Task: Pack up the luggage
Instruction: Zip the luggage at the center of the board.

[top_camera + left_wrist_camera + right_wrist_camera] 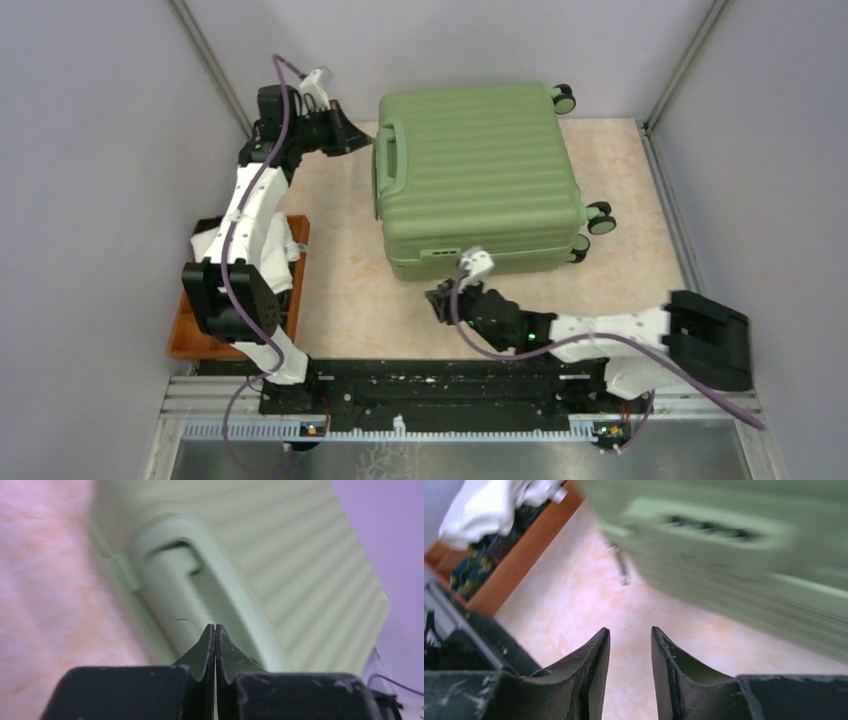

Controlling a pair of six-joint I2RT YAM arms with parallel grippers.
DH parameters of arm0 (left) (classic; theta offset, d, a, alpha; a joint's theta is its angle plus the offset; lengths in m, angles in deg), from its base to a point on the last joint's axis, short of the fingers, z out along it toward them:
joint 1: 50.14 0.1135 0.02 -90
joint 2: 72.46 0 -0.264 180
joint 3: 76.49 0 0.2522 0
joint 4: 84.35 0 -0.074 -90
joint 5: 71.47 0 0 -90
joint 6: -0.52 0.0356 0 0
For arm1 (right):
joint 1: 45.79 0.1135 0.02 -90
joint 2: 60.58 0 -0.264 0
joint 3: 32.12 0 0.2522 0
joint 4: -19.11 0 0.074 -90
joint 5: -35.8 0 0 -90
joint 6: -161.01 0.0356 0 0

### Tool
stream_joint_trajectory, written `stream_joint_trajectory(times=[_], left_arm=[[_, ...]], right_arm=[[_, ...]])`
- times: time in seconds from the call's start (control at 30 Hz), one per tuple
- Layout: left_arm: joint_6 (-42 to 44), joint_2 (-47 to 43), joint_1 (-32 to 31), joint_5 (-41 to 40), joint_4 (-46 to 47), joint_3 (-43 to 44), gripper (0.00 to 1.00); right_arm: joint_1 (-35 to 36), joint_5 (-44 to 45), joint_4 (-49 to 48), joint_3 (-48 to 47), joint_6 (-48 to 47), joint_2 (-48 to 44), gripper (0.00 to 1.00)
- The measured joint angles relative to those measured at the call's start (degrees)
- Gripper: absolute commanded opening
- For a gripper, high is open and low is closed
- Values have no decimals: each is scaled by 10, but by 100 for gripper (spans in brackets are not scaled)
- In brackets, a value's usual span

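The luggage (478, 175), a large light-green hard-shell suitcase with a ribbed shell, is found shut and lying flat on the pale marbled tabletop (340, 290). Its small black wheels (600, 218) are on its right side and a green handle (387, 150) is on its left side.

The left gripper (362, 140) is positioned just beside that handle at the luggage's left side. In the left wrist view its fingers are seen pressed together with nothing between them; contact with the handle cannot be determined.

The right gripper (437, 300) is placed near the luggage's near-left corner, apart from the shell. Its fingers (594, 650) are spread, and nothing is held.

An orange-brown wooden tray (185, 345) is noted well to the left of the luggage. White cloth (489, 505) and a dark patterned fabric (471, 572) are seen lying in it.
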Motion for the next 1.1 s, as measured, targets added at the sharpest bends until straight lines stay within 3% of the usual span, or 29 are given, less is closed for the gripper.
stream_joint_trajectory(times=[0.07, 0.1, 0.13, 0.3, 0.5, 0.6, 0.8, 1.1], left_arm=[[4, 3, 36, -1, 3, 3, 50], [8, 9, 54, -5, 6, 9, 78], [17, 16, 66, -11, 11, 16, 96], [49, 81, 80, -57, 60, 63, 99], [83, 241, 37, -95, 97, 198, 99], [84, 293, 30, -115, 124, 245, 99], [65, 329, 25, -160, 181, 248, 99], [66, 351, 30, -103, 268, 226, 99]], right_arm=[[-12, 47, 52, 48, 38, -108, 34], [-18, 68, 80, 59, 58, -151, 30], [-25, 89, 113, 66, 79, -190, 26], [-92, 183, 279, 72, 180, -339, 24], [-201, 202, 403, 73, 229, -391, 26], [-260, 185, 422, 79, 238, -392, 26], [-318, 153, 449, 83, 245, -383, 27], [-409, 118, 445, 98, 235, -365, 27]])
